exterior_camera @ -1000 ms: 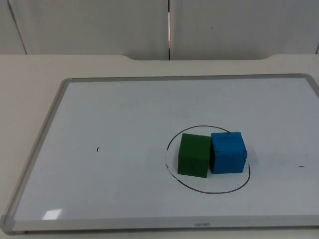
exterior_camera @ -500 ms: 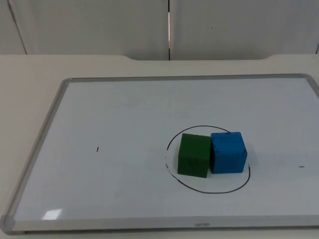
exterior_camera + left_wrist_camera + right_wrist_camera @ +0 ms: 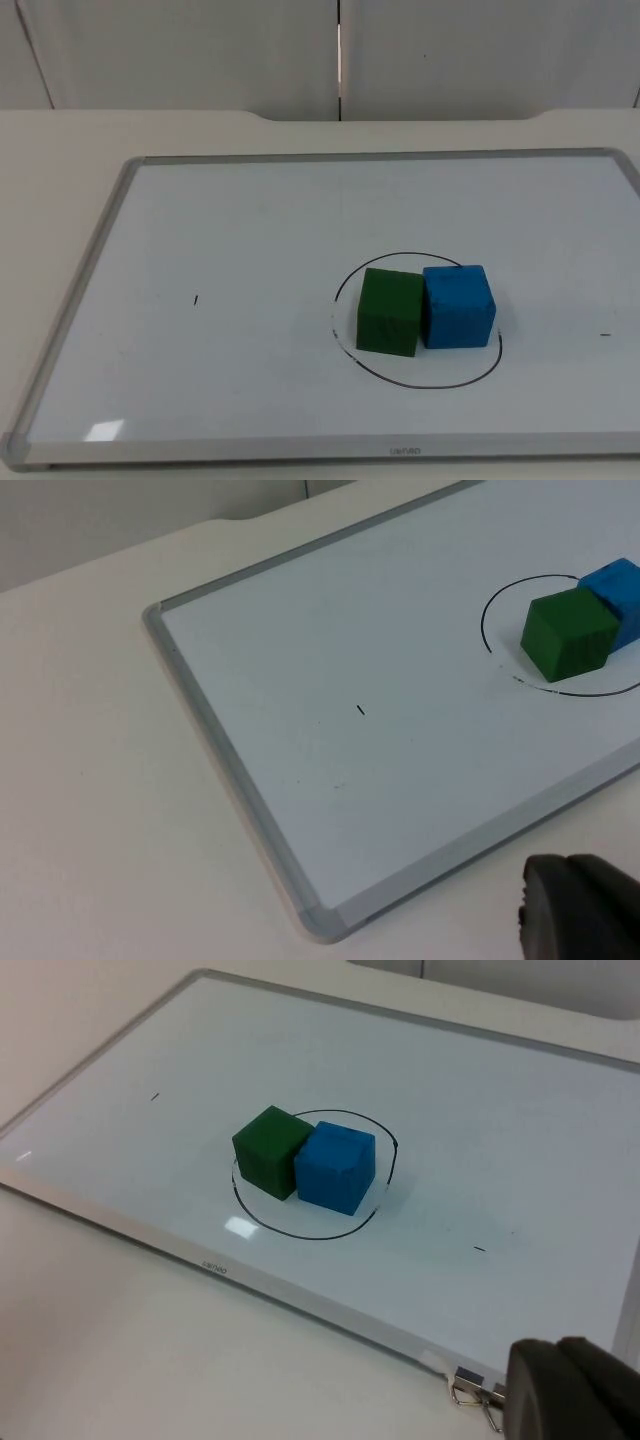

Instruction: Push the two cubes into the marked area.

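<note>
A green cube [image 3: 389, 312] and a blue cube [image 3: 458, 306] stand side by side, touching, inside the black drawn circle [image 3: 415, 385] on the whiteboard. The blue one is close to the circle's right line. The left wrist view has the green cube [image 3: 568, 635] in front of the blue cube [image 3: 615, 590]. My left gripper [image 3: 580, 915] waits off the board beyond its front left corner, far from the cubes. My right gripper [image 3: 575, 1390] waits off the board past its front right corner, with the green cube [image 3: 270, 1150] and blue cube [image 3: 335, 1167] well ahead of it.
The whiteboard has a grey frame [image 3: 75, 300] and lies on the pale table. Small pen marks sit at its left [image 3: 196, 299] and right [image 3: 604, 334]. A metal clip [image 3: 475, 1395] lies by the board's corner. The grey partition wall [image 3: 200, 50] closes the back.
</note>
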Controlling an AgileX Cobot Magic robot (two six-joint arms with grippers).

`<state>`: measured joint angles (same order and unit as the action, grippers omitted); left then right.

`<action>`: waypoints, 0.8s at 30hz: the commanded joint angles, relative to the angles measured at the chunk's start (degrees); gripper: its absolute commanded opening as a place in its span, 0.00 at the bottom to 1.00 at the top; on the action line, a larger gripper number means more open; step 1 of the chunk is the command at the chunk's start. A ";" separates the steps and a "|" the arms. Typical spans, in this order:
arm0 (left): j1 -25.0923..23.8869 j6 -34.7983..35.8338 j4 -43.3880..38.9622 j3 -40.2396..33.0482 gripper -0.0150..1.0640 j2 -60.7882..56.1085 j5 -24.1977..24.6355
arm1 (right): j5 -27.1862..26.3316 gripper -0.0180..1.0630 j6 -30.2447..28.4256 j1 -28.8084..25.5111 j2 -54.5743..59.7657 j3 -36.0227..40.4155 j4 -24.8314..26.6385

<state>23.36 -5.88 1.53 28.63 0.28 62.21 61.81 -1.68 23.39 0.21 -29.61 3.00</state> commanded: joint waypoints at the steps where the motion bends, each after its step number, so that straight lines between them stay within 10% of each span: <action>1: -0.14 0.44 -0.25 -0.32 0.01 -0.28 -0.60 | 0.05 0.01 0.08 -0.21 -0.21 0.17 0.10; 10: -0.14 0.44 -0.25 -0.32 0.06 -0.28 -0.60 | 0.05 0.03 0.34 -0.21 -0.21 0.17 0.59; 20: -0.14 0.85 -0.67 -0.32 0.81 -0.28 -0.60 | 0.05 0.16 0.34 -0.21 -0.21 0.17 0.59; 24: -0.14 0.85 -0.67 -0.32 0.93 -0.28 -0.60 | 0.05 0.18 0.34 -0.21 -0.21 0.17 0.59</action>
<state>23.36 -5.49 1.31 28.63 0.28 62.21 61.81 -1.26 23.39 0.21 -29.61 3.35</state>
